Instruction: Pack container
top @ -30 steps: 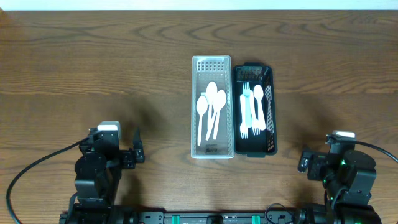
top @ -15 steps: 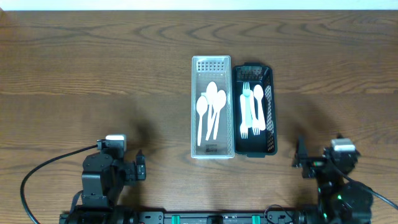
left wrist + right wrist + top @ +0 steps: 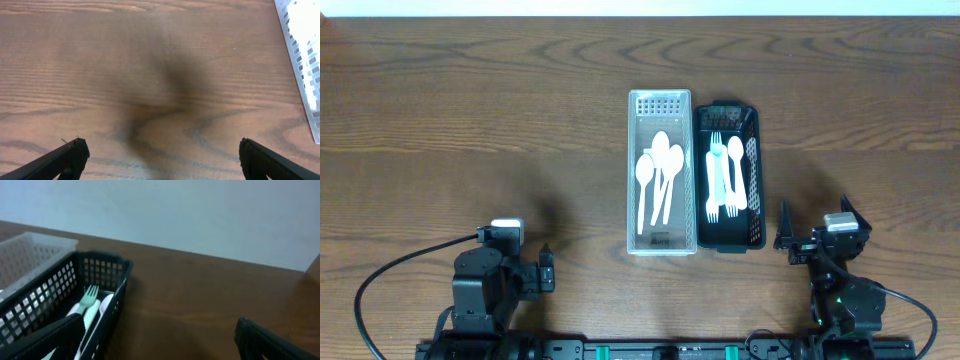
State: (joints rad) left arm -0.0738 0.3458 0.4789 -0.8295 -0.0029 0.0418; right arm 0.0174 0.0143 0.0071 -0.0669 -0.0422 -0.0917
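My left end effector (image 3: 162, 146) and right end effector (image 3: 159, 325) have drawn back, spread and empty; packing looks finished.

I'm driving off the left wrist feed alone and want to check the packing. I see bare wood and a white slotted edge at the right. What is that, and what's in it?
Observer: That is a wall of the white basket. The overhead view shows white spoons lying inside it.
Operator: Anything next to it?
Observer: A black basket sits right against it on the right arm's side, with white forks inside.
Operator: Where's the right gripper?
Observer: The right gripper is near the table's front edge, beside the black basket's near end. It is open and holds nothing.
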